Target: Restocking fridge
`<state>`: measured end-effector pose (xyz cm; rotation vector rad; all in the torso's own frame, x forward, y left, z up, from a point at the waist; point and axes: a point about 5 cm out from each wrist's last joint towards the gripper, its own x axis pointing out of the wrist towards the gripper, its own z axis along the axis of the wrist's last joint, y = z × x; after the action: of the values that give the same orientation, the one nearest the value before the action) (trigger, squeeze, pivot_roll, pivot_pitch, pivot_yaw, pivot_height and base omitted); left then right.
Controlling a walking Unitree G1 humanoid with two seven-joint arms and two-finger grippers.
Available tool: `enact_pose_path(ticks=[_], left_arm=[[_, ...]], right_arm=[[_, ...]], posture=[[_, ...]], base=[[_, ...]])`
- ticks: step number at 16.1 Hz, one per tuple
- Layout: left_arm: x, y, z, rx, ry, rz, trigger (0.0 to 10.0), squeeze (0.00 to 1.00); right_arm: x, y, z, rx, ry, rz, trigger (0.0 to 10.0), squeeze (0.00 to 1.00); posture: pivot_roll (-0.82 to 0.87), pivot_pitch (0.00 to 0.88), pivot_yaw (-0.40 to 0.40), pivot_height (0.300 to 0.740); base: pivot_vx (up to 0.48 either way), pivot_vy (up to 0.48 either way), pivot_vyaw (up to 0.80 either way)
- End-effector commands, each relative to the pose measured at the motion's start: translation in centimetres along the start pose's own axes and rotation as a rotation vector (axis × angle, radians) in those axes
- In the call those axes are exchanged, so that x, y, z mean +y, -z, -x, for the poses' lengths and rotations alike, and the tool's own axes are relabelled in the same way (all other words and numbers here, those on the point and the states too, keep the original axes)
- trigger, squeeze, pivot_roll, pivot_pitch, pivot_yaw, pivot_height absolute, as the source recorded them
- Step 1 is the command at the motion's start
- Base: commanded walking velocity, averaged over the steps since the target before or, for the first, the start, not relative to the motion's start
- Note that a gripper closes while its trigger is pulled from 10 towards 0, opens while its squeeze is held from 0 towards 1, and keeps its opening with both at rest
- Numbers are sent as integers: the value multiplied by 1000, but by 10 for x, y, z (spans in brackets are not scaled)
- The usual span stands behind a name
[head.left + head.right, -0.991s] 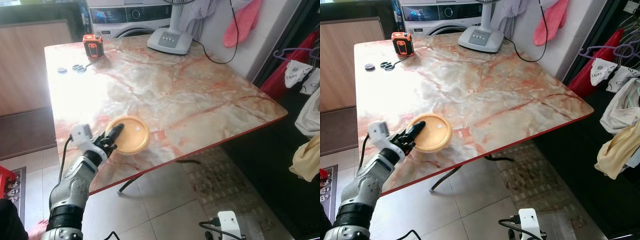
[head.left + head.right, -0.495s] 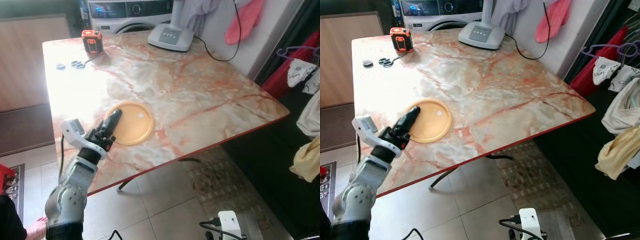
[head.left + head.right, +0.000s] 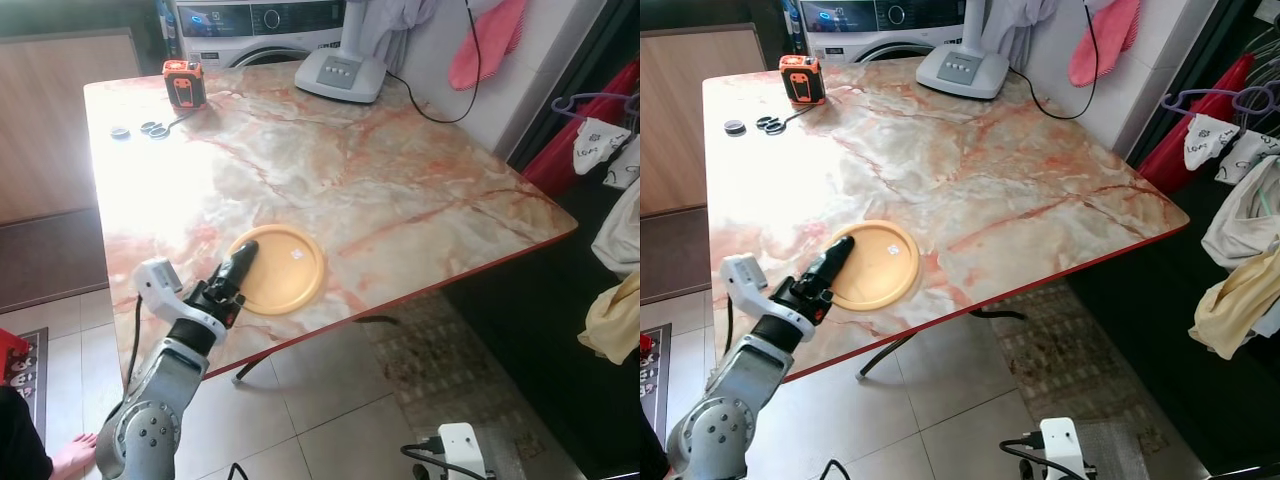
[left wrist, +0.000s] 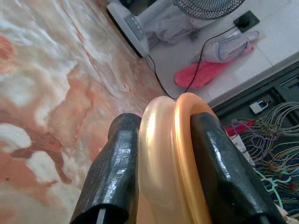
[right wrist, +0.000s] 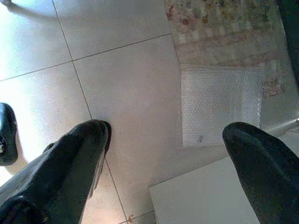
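The robot's left hand (image 3: pixel 238 262) clamps its two black fingers (image 4: pixel 219 172) on the near rim of a round orange plastic plate (image 3: pixel 283 268) held in the air near the marble-patterned desk's (image 3: pixel 330 170) front edge.

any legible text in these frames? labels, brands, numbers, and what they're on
Nothing can be read outright.
Washing machine: lit display and a brand mark on the panel, too small and blurred to read.
Orange tape measure: dark face with a marking, too small to read.
Yellow plate: small white sticker, no readable print.
White cloth on the hanger: dark print, blurred, unreadable.
Fan base: buttons, no readable labels.
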<state>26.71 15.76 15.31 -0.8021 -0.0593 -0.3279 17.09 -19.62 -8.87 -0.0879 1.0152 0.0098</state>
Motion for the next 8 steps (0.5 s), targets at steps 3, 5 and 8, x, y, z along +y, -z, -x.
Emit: enact_pose_path(ticks=[3,5,8], left_arm=[[-7,0,-3,2,12,-19,10000,0],[-9,2,-4,8,19,-17,10000,0],[-9,2,-4,14,21,-18,10000,0]], right_arm=[[-4,5,1,8,8,-8,10000,0],[-4,5,1,8,10,-9,10000,0],[-3,6,1,8,8,-8,10000,0]], posture=[[40,59,-127,740],[39,53,-125,740],[38,43,-121,740]], base=[[0,0,0],[0,0,0],[0,0,0]])
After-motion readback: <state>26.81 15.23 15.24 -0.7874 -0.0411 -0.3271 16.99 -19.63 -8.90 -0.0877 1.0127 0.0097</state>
